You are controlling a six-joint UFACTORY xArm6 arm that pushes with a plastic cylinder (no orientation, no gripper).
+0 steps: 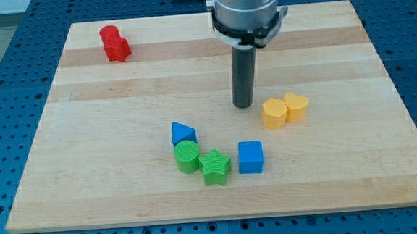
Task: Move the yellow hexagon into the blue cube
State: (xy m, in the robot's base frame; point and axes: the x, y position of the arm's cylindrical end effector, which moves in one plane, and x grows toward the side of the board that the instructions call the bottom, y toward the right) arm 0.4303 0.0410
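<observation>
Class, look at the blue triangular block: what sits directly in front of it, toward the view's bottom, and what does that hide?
A green cylinder touches the blue triangular block on that side, hiding the triangle's lower front edge. A green star lies beside the cylinder.

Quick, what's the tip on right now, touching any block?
My tip: bare rod, holds nothing, touches no block; yellow hexagon lies just to the view's right.

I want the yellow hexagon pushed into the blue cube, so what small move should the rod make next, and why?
Probably shift my tip toward the view's top right, to get behind the yellow hexagon. Now the tip stands just left of it, and the blue cube lies below and slightly left of the hexagon. Pushing from here would drive it right, into the second yellow block touching it, not toward the cube.
</observation>
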